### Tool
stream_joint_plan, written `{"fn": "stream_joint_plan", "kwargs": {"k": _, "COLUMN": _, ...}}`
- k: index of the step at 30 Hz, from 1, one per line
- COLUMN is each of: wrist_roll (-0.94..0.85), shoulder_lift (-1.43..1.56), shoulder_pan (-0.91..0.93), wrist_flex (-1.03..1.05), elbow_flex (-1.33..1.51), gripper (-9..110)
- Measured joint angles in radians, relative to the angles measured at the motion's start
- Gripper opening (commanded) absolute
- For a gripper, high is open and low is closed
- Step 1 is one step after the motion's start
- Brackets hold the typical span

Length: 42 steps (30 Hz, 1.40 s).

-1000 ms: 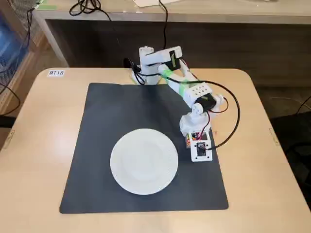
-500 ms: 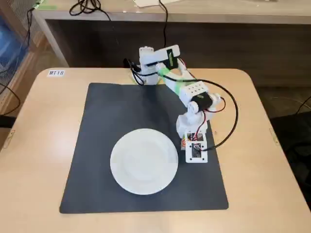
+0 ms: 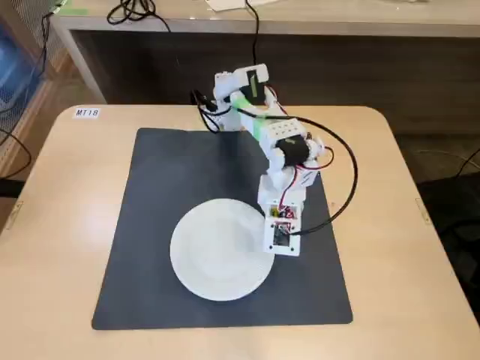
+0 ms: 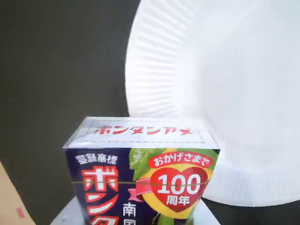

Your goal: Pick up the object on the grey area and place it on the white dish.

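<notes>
The object [image 4: 145, 168] is a small box with a dark blue face, red lettering, a yellow fruit and a red "100" heart. It fills the lower middle of the wrist view, between my pale fingers [image 4: 206, 218] at the bottom corners. My gripper [image 3: 283, 238] is shut on it and hangs over the right rim of the white dish [image 3: 217, 255]. In the fixed view the box is hidden under the wrist. The dish [image 4: 225, 93] lies empty on the grey mat [image 3: 172, 172], just beyond the box in the wrist view. The mat [image 4: 61, 70] fills the left there.
The arm's base [image 3: 232, 101] stands at the mat's far edge. A black cable [image 3: 349, 176] loops out to the right of the arm. The beige tabletop [image 3: 405, 225] surrounds the mat, with an "MT18" label [image 3: 87, 112] at its far left. A desk runs along the back.
</notes>
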Motion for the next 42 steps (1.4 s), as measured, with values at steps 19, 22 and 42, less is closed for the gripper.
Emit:
{"fn": "stream_joint_plan", "kwargs": {"k": 19, "wrist_roll": 0.006, "shoulder_lift": -0.106, "shoulder_pan": 0.256, "wrist_flex": 0.000, "elbow_flex": -0.138, "gripper": 17}}
{"fn": "stream_joint_plan", "kwargs": {"k": 22, "wrist_roll": 0.006, "shoulder_lift": -0.152, "shoulder_pan": 0.259, "wrist_flex": 0.000, "elbow_flex": -0.149, "gripper": 17}}
{"fn": "stream_joint_plan", "kwargs": {"k": 42, "wrist_roll": 0.123, "shoulder_lift": -0.064, "shoulder_pan": 0.279, "wrist_flex": 0.000, "elbow_flex": -0.172, "gripper": 36}}
